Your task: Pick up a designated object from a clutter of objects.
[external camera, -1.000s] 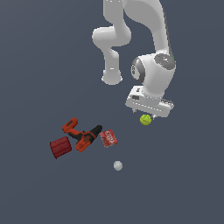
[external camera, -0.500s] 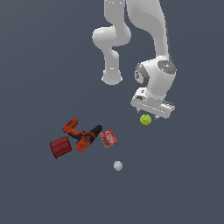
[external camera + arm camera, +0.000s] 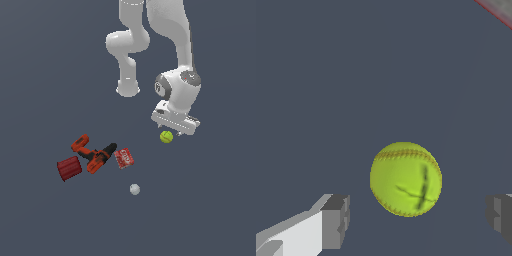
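The designated object, a yellow-green ball with stitched seams, lies on the dark floor apart from the clutter of objects. My gripper hangs right over it, open. In the wrist view the ball sits between the two spread grey fingertips, a gap showing on each side, so nothing touches it. The clutter lies to the exterior view's left: an orange-red and black drill, a dark red ribbed cylinder, a small red box and a grey-white ball.
The arm's white base stands behind the ball. A reddish edge shows at a corner of the wrist view. Dark flat floor surrounds everything.
The hand has come down a little over the ball during the last second. The ball and the clutter have stayed where they were.
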Motion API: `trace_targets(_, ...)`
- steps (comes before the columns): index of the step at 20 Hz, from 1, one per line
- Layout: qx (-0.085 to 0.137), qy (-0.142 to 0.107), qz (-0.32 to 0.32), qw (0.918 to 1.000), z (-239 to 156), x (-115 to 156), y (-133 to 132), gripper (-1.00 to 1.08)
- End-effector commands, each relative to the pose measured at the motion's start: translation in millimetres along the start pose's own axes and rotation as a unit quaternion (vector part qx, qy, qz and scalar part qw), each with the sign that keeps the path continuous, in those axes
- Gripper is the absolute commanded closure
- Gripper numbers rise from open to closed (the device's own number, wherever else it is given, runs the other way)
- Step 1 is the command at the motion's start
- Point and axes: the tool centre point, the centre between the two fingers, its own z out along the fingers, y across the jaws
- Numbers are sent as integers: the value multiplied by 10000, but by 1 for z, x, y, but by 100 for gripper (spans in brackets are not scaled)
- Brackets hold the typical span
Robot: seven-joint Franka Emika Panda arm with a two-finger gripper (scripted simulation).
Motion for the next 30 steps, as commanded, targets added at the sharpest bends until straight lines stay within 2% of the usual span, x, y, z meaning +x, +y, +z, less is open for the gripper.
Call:
trace_targets(1,1,1,2,10000,0,0,0,-92)
trace_targets(19,4,1,13,10000,51,-1,0,-92)
trace_targets(20,4,1,13,10000,51,-1,0,108)
trace_targets(30,12,7,9,10000,50,-1,0,108)
